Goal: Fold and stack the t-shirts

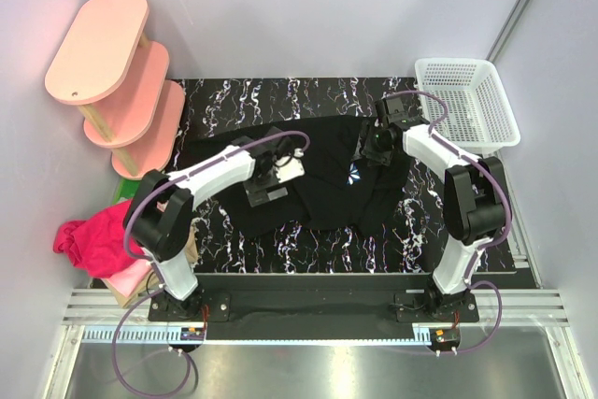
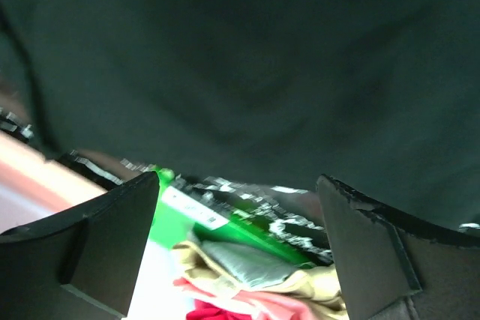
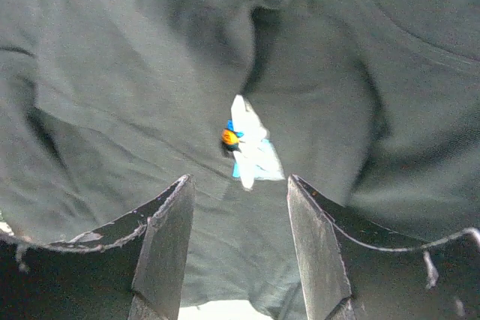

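The black t-shirt (image 1: 327,170) lies rumpled and spread on the marbled table, its small white daisy print (image 1: 355,173) showing. My left gripper (image 1: 264,193) is open and empty at the shirt's left edge; in the left wrist view (image 2: 238,185) black cloth (image 2: 240,58) fills the space above the fingers. My right gripper (image 1: 378,149) is open just above the shirt's right part; in the right wrist view (image 3: 238,185) its fingers frame the cloth (image 3: 135,73) just below the daisy print (image 3: 247,144). Magenta (image 1: 89,235), pink (image 1: 131,277) and tan (image 1: 192,240) shirts lie piled at the left.
A white basket (image 1: 467,100) stands at the back right. A pink tiered shelf (image 1: 117,72) stands at the back left. A flat green packet (image 1: 121,192) lies by the pile and shows in the left wrist view (image 2: 187,219). The marbled table (image 1: 280,249) ends close to the arm bases.
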Controlling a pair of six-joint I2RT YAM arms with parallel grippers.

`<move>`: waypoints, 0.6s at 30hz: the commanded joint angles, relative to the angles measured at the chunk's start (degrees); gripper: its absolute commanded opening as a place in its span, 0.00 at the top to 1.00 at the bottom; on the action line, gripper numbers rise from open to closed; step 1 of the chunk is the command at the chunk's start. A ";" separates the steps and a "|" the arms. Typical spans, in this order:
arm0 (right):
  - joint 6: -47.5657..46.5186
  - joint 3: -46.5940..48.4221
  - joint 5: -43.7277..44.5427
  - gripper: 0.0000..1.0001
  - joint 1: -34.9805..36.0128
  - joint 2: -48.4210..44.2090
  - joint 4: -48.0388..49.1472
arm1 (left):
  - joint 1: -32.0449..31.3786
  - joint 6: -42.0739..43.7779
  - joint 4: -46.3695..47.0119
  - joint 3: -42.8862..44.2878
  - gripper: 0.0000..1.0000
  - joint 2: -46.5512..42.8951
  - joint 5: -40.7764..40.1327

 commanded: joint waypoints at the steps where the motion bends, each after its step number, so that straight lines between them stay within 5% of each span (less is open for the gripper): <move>1: 2.11 0.81 -4.28 0.40 0.91 1.99 4.37 | -4.68 -3.25 -0.86 0.94 0.09 1.80 2.70; 18: 4.49 12.32 -8.33 0.54 1.70 18.34 7.54 | -6.89 -4.66 -0.33 -2.66 0.13 3.57 4.10</move>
